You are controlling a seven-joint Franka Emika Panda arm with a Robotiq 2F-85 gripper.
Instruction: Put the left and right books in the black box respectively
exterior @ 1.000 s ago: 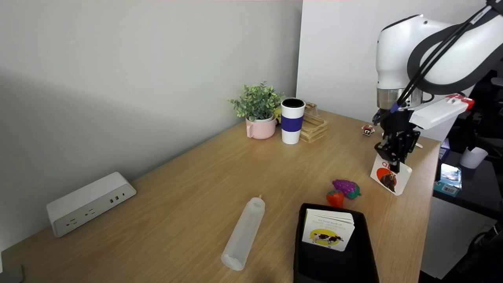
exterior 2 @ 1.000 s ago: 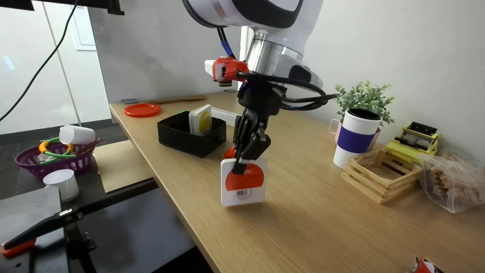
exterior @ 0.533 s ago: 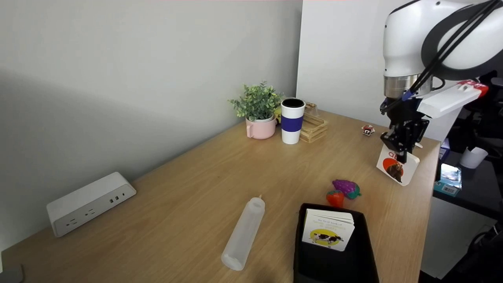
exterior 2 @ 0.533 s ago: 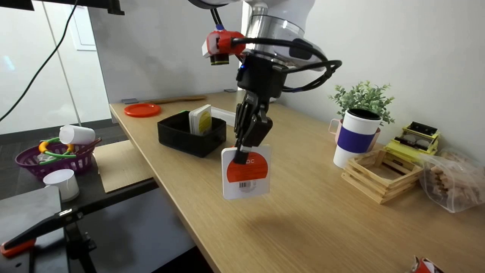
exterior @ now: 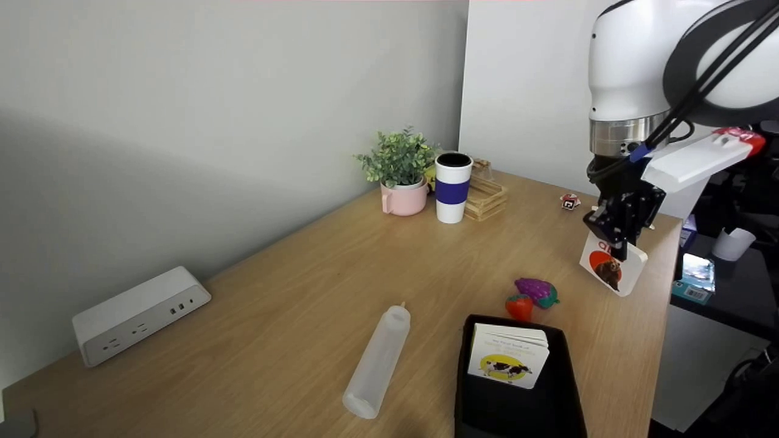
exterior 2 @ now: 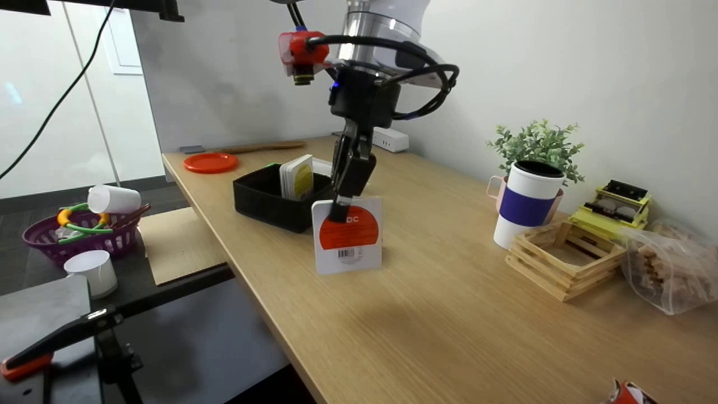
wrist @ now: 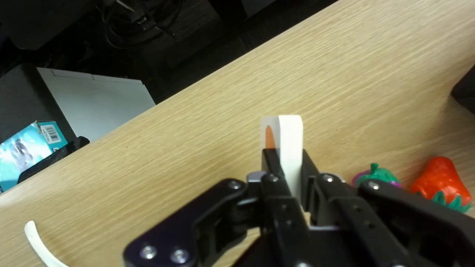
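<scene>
I hold the red-picture book (exterior 2: pixel 357 233) above the table (exterior 2: pixel 460 336), apart from the black box (exterior 2: pixel 263 209), the end effector (wrist: pixel 288 163) clamped on its upper part, jaws no wider than its thickness. The black tip hides some of the red disc in both exterior views; the wrist view gives me mainly a white edge. The yellow-picture book (exterior 2: pixel 304 182) stands inside the black box, its foot hidden behind the box's wall in an exterior view. A toy strawberry (exterior: pixel 519 308) lies just beside the box, a purple toy (exterior: pixel 532 289) near it. The arm (exterior: pixel 624 73) reaches downward, slightly tilted at the tip, its upper links cut off by the frame.
</scene>
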